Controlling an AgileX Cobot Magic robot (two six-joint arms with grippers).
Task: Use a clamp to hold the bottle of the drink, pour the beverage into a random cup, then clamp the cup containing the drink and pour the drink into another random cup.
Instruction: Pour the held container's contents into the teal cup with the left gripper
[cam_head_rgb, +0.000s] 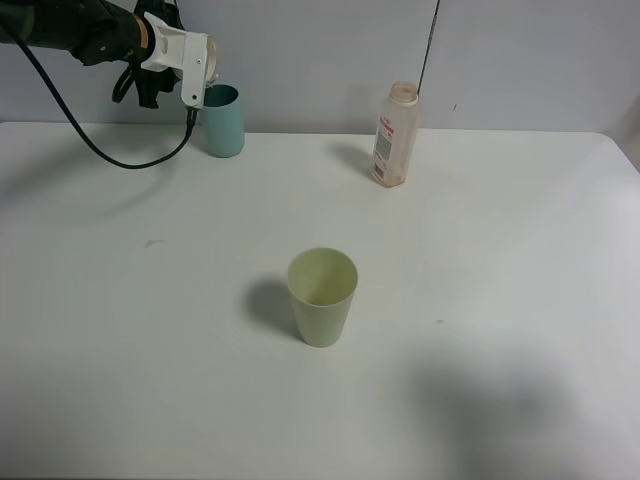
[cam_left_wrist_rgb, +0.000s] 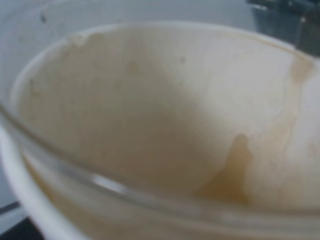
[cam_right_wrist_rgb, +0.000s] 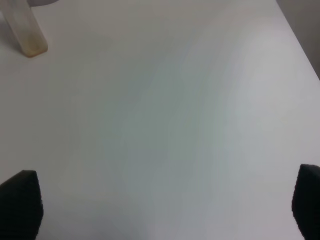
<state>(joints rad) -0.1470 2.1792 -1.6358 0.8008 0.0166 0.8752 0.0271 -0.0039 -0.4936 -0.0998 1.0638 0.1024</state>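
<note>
My left gripper (cam_head_rgb: 197, 68) is raised at the back left and shut on a cream cup (cam_head_rgb: 212, 66), tilted right over the teal cup (cam_head_rgb: 224, 121). The left wrist view is filled by the cream cup's inside (cam_left_wrist_rgb: 150, 115), with a thin brown trace of drink (cam_left_wrist_rgb: 227, 177) on its wall. The clear drink bottle (cam_head_rgb: 393, 135) stands uncapped and almost empty at the back centre; its base shows in the right wrist view (cam_right_wrist_rgb: 27, 35). A pale green cup (cam_head_rgb: 322, 295) stands upright mid-table. My right gripper (cam_right_wrist_rgb: 162, 202) is open over bare table, out of the exterior view.
The white table (cam_head_rgb: 500, 250) runs to a grey wall behind. A black cable (cam_head_rgb: 90, 140) hangs from the left arm over the back left of the table. A shadow lies on the table at front right.
</note>
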